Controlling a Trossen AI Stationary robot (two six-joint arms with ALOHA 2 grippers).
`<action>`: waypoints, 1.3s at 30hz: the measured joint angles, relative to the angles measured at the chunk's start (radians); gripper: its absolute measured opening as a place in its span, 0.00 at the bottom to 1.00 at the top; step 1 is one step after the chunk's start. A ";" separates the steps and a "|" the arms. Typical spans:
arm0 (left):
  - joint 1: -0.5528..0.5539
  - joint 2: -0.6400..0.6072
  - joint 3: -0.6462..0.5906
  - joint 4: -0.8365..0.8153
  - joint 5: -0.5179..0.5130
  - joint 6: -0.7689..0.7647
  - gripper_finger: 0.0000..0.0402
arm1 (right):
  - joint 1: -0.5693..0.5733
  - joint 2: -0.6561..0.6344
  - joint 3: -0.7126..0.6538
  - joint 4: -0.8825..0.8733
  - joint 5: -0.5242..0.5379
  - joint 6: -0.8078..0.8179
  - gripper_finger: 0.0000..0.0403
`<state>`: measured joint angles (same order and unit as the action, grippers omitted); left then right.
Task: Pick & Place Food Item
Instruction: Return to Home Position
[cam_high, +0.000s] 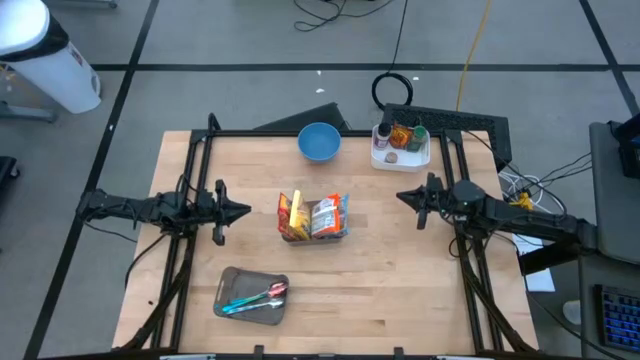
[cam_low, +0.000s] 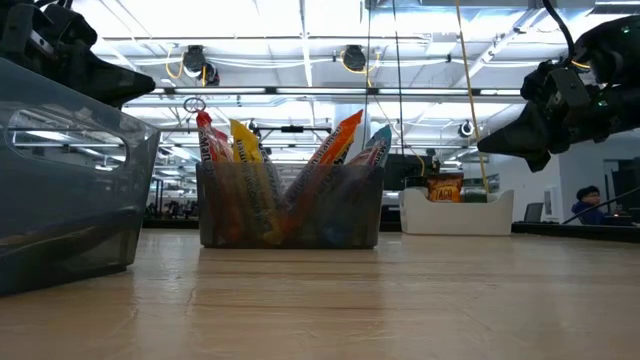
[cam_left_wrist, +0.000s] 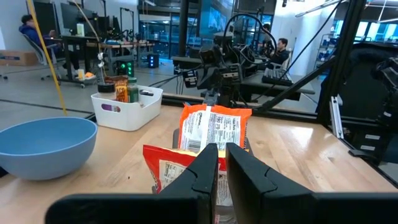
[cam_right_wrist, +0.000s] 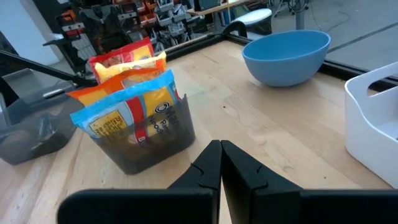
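Observation:
A clear bin (cam_high: 314, 232) in the table's middle holds several snack packets (cam_high: 322, 213), standing upright; it also shows in the low view (cam_low: 290, 205) and the right wrist view (cam_right_wrist: 146, 140). A blue bowl (cam_high: 319, 142) sits at the far edge. My left gripper (cam_high: 243, 211) hovers left of the bin, fingers nearly together and empty (cam_left_wrist: 222, 163). My right gripper (cam_high: 403, 196) hovers right of the bin, shut and empty (cam_right_wrist: 220, 163).
A white tray (cam_high: 401, 150) with bottles and jars stands at the far right. A grey tray (cam_high: 250, 297) with coloured utensils lies near the front left. Bare wood lies between the bin and each gripper.

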<state>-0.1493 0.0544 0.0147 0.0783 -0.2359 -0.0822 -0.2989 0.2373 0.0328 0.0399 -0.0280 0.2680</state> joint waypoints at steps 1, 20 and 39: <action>0.000 0.000 0.000 0.000 0.000 0.000 0.10 | 0.000 -0.009 0.000 0.000 0.000 0.000 0.00; 0.000 0.000 0.002 0.001 0.000 0.000 0.10 | 0.000 -0.235 0.000 0.002 0.000 0.000 0.00; 0.000 0.000 0.002 0.001 0.000 0.000 0.10 | 0.041 -0.228 0.000 0.002 0.000 0.000 0.00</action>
<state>-0.1493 0.0544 0.0166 0.0792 -0.2363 -0.0826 -0.2579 0.0093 0.0326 0.0414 -0.0280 0.2678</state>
